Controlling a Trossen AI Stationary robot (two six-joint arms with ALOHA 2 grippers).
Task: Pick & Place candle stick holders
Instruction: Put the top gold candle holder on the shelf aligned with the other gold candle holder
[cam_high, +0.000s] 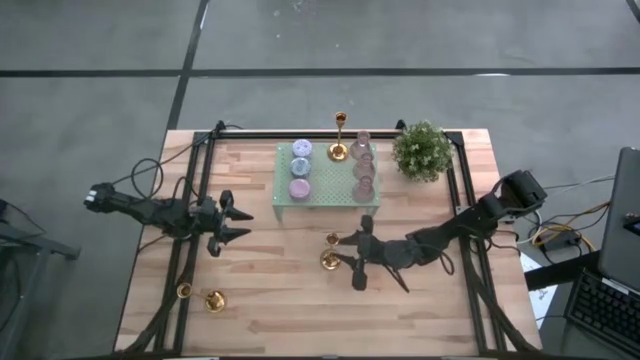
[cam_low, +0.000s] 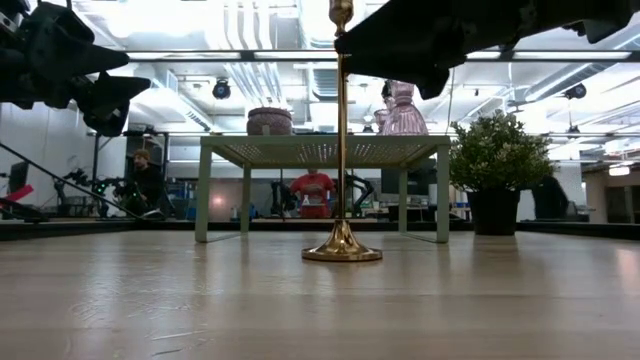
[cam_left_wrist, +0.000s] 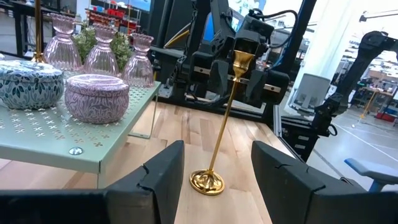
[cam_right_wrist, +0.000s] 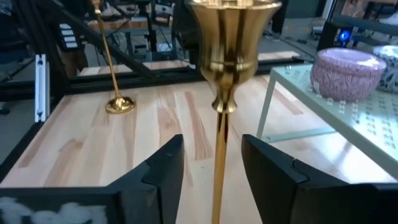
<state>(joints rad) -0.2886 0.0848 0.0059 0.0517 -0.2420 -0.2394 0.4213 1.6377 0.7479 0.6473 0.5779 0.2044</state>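
Note:
A gold candle stick holder (cam_high: 329, 260) stands upright on its round base (cam_low: 342, 251) on the wooden table, in front of the green stand. My right gripper (cam_right_wrist: 211, 155) is open. Its fingers stand on either side of the slim stem (cam_right_wrist: 220, 149) just under the cup, with a gap on both sides. A second holder (cam_high: 214, 300) stands near the table's near left corner. A third (cam_high: 339, 140) stands at the stand's far edge. My left gripper (cam_left_wrist: 214, 180) is open at the table's left, with nothing between its fingers.
The green perforated stand (cam_high: 325, 200) carries round lilac and blue candles (cam_high: 299, 188) and pink glass vases (cam_high: 364, 168). A potted plant (cam_high: 422, 150) sits at the far right. Black frame rails run along the table's left, right and far sides. People show in the room behind.

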